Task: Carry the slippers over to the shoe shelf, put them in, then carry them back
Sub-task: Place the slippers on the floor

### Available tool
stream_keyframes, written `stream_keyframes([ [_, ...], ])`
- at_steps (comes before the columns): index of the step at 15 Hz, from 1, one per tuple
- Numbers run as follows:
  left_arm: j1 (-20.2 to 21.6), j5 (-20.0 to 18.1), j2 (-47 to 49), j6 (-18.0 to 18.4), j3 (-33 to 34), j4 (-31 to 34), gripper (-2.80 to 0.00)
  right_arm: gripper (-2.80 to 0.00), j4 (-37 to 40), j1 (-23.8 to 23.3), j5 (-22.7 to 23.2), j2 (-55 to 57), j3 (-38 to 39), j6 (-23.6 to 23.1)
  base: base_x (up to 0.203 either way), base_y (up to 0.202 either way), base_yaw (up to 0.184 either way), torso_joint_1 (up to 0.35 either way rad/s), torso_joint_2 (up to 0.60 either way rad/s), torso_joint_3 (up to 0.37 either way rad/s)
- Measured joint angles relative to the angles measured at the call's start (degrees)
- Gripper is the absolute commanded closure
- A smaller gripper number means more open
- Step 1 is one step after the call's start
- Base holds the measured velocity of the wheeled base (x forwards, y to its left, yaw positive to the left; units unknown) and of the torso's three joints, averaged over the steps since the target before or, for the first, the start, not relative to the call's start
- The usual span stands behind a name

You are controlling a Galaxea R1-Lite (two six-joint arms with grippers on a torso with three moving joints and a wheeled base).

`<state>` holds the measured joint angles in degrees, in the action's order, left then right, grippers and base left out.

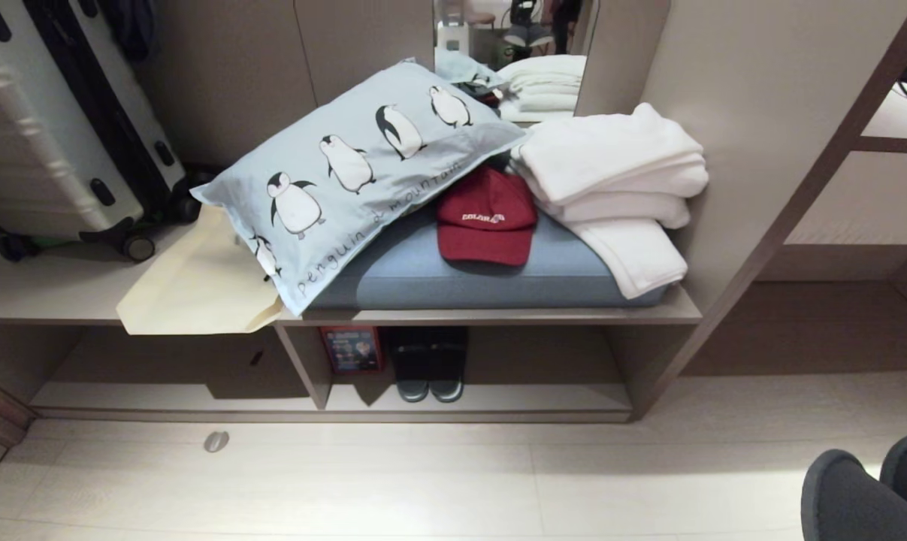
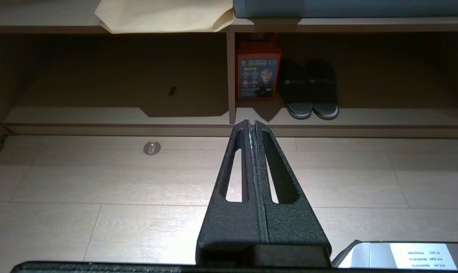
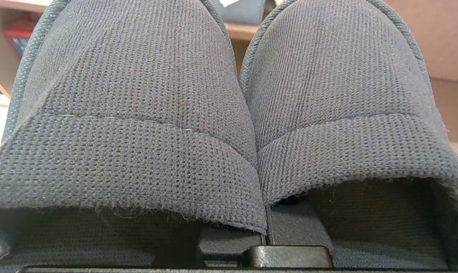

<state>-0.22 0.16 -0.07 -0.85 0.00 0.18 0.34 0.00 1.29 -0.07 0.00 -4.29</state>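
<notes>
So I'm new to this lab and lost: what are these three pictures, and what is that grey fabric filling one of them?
It is a wheeled robot with two arms. One camera sits on its head, facing a wardrobe bench with a penguin pillow, red cap and white towels. Below is the shoe shelf, where another dark pair already stands. The other cameras sit on the wrists. The left gripper is shut and empty. The grey fabric is the slippers, clamped side by side by the right gripper, with one finger inside each; they also show in the head view's lower right corner.
</notes>
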Motion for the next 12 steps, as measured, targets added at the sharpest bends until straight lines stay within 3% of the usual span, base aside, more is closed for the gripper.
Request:
stream_keyframes([
  [12,0.0,0.0,0.0,0.0,0.0,0.0,0.00,0.00,0.0,0.0,0.0,0.0,0.0,0.0,0.000,0.000,0.000,0.002,0.00,0.201],
])
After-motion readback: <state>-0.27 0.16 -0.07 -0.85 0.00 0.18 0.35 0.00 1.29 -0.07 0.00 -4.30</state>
